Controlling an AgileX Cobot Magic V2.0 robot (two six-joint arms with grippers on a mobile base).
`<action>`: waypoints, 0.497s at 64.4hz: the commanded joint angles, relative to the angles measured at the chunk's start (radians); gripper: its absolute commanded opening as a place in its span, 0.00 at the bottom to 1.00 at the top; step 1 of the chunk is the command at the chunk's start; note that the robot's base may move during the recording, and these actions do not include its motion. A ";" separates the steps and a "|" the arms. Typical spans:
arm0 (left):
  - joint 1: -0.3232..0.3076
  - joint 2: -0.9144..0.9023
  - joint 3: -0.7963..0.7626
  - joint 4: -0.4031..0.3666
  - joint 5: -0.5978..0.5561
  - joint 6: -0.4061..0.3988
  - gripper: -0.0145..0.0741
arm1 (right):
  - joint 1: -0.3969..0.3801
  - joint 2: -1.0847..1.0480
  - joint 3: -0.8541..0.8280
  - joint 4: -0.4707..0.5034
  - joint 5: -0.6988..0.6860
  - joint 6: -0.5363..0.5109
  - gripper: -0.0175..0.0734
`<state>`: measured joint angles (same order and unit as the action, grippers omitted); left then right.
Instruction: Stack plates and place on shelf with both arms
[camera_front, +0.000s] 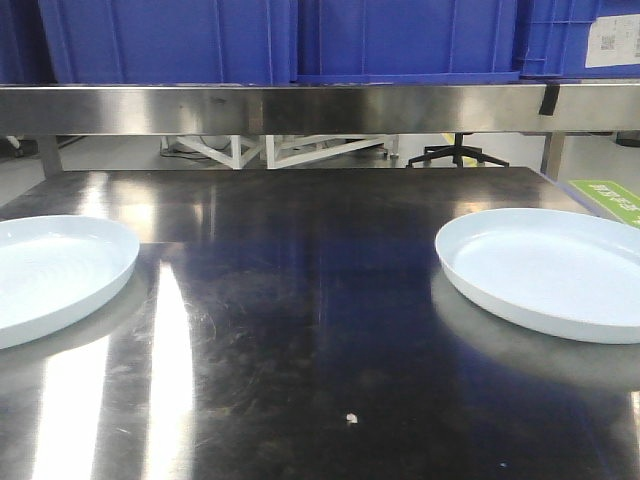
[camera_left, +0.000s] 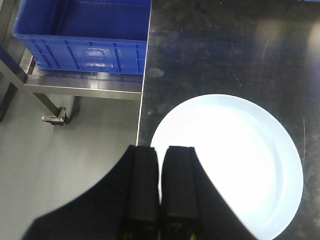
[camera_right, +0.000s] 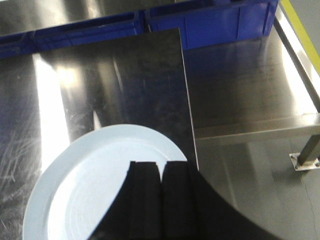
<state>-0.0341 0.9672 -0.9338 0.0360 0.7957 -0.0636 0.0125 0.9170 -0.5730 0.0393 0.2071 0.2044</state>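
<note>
two black claws hover nearest: the left gripper (camera_left: 160, 150) and the right gripper (camera_right: 161, 165), each clenched with fingers pressed together, grasping nothing. under each lies one plate, the left plate (camera_front: 50, 270) and the right plate (camera_front: 545, 265). the two are pale bluish-white, round, shallow and glossy, and they lie flat and well apart near opposite edges of the black table (camera_front: 300, 330). beside the table's left edge an open blue bin (camera_left: 85, 40) shows bare blue walls. farther back, at least three blue bins (camera_front: 165, 40) line a steel shelf (camera_front: 300, 105), their contents hidden.

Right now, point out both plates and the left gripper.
left plate (camera_front: 55, 275), front view, shallow centre.
right plate (camera_front: 545, 270), front view, shallow centre.
left gripper (camera_left: 160, 151), left wrist view, between its shut fingertips.
</note>
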 joint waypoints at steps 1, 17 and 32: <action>0.000 -0.011 -0.035 -0.004 -0.068 0.001 0.28 | -0.002 -0.008 -0.037 0.003 -0.130 0.002 0.24; 0.000 -0.009 -0.035 -0.004 -0.066 0.001 0.28 | -0.002 0.027 -0.043 0.003 -0.059 0.002 0.36; 0.000 0.045 -0.035 -0.004 -0.060 0.001 0.32 | -0.002 0.122 -0.052 -0.011 0.090 -0.010 0.73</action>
<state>-0.0341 0.9998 -0.9338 0.0360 0.7957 -0.0629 0.0125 1.0297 -0.5886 0.0419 0.3301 0.2024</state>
